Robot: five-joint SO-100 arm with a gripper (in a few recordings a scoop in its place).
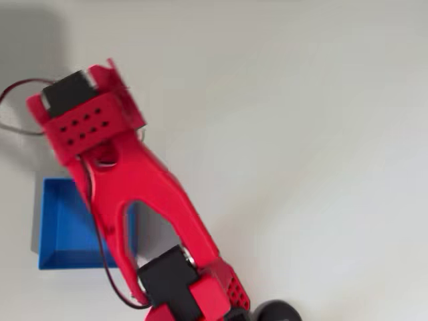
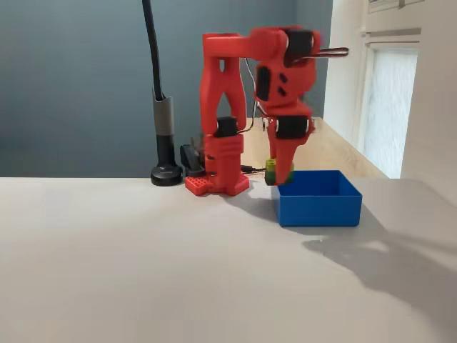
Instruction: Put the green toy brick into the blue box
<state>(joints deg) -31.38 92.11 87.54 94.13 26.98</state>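
In the fixed view my red gripper (image 2: 278, 174) points straight down, shut on the green toy brick (image 2: 272, 171), a small lime-green block with a darker lower part. It hangs in front of the blue box (image 2: 318, 206), a square bright-blue tray with low walls. From overhead, the red arm (image 1: 127, 180) covers the right side of the blue box (image 1: 63, 231); the brick and the fingertips are hidden beneath the gripper head at the top left.
A black lamp stand (image 2: 166, 171) with a gooseneck rises behind the table beside the arm's red base (image 2: 218, 182). Red and black cables (image 1: 17, 107) loop off the wrist. Pale bare tabletop (image 1: 301, 134) spreads to the right in the overhead view.
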